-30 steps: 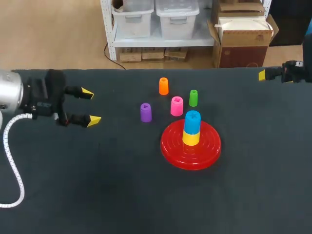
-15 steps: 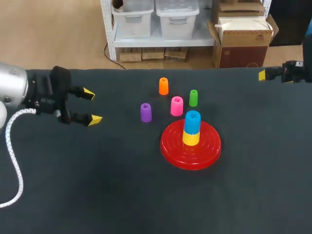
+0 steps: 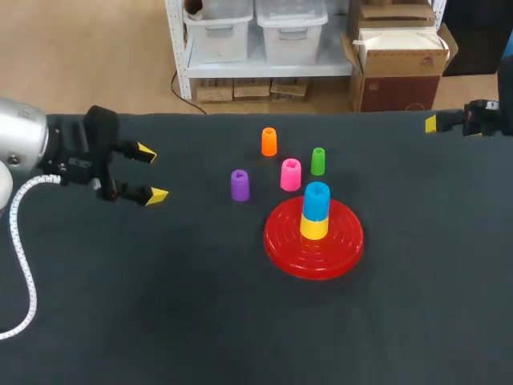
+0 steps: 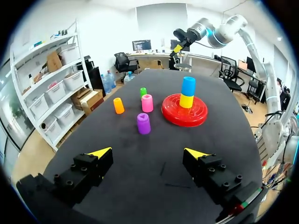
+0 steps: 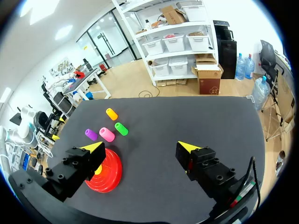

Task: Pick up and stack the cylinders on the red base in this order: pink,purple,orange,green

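Observation:
The red base [image 3: 282, 241] lies right of the table's middle, with a yellow cylinder [image 3: 314, 228] and a blue one [image 3: 317, 200] stacked on its peg. Behind it stand the pink [image 3: 290, 175], green [image 3: 318, 161], orange [image 3: 269, 142] and purple [image 3: 240, 185] cylinders, each alone on the black tabletop. My left gripper [image 3: 151, 172] hovers at the left, open and empty, well short of the purple cylinder [image 4: 143, 123]. Over the far right corner my right gripper [image 5: 141, 146] is open and empty, with the cylinders and base [image 5: 113, 169] off to its left.
The black tabletop [image 3: 160, 305] is bare in front of and beside the base. A white cable [image 3: 20, 265] hangs from my left arm over the left edge. Nothing else stands on the table.
My left arm's wrist has edged a little to the right, while its fingertips stay almost in place. The right arm and the cylinders have not moved.

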{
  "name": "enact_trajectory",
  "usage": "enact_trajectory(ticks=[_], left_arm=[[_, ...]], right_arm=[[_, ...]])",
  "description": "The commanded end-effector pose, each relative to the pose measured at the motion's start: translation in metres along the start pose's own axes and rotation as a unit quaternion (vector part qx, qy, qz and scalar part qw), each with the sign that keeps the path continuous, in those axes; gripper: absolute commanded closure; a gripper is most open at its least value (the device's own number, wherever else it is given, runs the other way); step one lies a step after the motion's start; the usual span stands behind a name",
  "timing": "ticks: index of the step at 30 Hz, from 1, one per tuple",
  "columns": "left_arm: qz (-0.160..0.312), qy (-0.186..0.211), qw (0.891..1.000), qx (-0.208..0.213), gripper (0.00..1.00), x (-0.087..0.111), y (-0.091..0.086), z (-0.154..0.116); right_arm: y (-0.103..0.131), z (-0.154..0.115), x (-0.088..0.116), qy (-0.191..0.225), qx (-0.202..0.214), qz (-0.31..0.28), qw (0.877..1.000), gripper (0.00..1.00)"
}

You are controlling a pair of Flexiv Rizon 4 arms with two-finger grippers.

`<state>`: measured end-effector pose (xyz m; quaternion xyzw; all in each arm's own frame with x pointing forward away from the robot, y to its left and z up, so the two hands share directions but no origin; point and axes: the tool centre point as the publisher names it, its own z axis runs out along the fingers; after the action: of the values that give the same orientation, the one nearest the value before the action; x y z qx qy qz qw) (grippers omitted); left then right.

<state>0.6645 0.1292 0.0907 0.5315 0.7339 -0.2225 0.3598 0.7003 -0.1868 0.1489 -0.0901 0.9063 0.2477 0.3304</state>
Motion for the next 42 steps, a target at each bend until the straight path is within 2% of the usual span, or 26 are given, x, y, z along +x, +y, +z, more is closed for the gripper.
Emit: enact_trajectory(ticks=[1,15,16,18,19,21,25,28,30,31,33,36,40,42], left_arm=[[0.0,0.003,1.0,0.002,0.0,-0.001,0.002,0.001],[0.0,0.003,1.0,0.002,0.0,-0.001,0.002,0.001],[0.0,0.003,1.0,0.002,0.0,-0.001,0.002,0.001],[0.0,0.003,1.0,0.002,0.0,-0.001,0.002,0.001],[0.0,0.003,1.0,0.002,0.0,-0.001,0.002,0.001],[0.0,0.003,1.0,0.002,0.0,-0.001,0.002,0.001],[0.0,0.003,1.0,0.002,0.0,-0.001,0.002,0.001],[0.0,0.003,1.0,0.002,0.0,-0.001,0.002,0.001],[0.0,0.003,1.0,0.002,0.0,-0.001,0.002,0.001],[0.0,0.003,1.0,0.002,0.0,-0.001,0.002,0.001],[0.0,0.003,1.0,0.002,0.0,-0.001,0.002,0.001],[0.0,0.003,1.0,0.002,0.0,-0.001,0.002,0.001],[0.0,0.003,1.0,0.002,0.0,-0.001,0.002,0.001],[0.0,0.003,1.0,0.002,0.0,-0.001,0.002,0.001]], right_arm=[[0.001,0.0,0.0,0.0,0.002,0.0,1.0,0.0],[0.001,0.0,0.0,0.0,0.002,0.0,1.0,0.0],[0.008,0.008,-0.006,0.021,0.013,-0.024,0.999,0.0],[0.018,0.021,-0.014,0.039,0.007,-0.053,0.998,0.0],[0.028,0.032,-0.019,0.063,0.015,-0.09,0.994,0.0],[0.042,0.046,-0.025,0.092,0.008,-0.127,0.988,0.0],[0.074,0.074,-0.029,0.169,0.006,-0.219,0.961,0.0],[0.091,0.09,-0.026,0.219,-0.007,-0.263,0.94,0.0],[0.101,0.102,-0.02,0.264,-0.009,-0.293,0.919,0.0],[0.104,0.104,-0.019,0.269,-0.011,-0.299,0.916,0.0],[0.114,0.116,-0.012,0.305,-0.016,-0.328,0.894,0.0],[0.122,0.13,-0.004,0.347,-0.035,-0.338,0.874,0.0],[0.127,0.15,0.002,0.387,-0.06,-0.33,0.859,0.0],[0.127,0.159,0.007,0.411,-0.068,-0.329,0.847,0.0]])
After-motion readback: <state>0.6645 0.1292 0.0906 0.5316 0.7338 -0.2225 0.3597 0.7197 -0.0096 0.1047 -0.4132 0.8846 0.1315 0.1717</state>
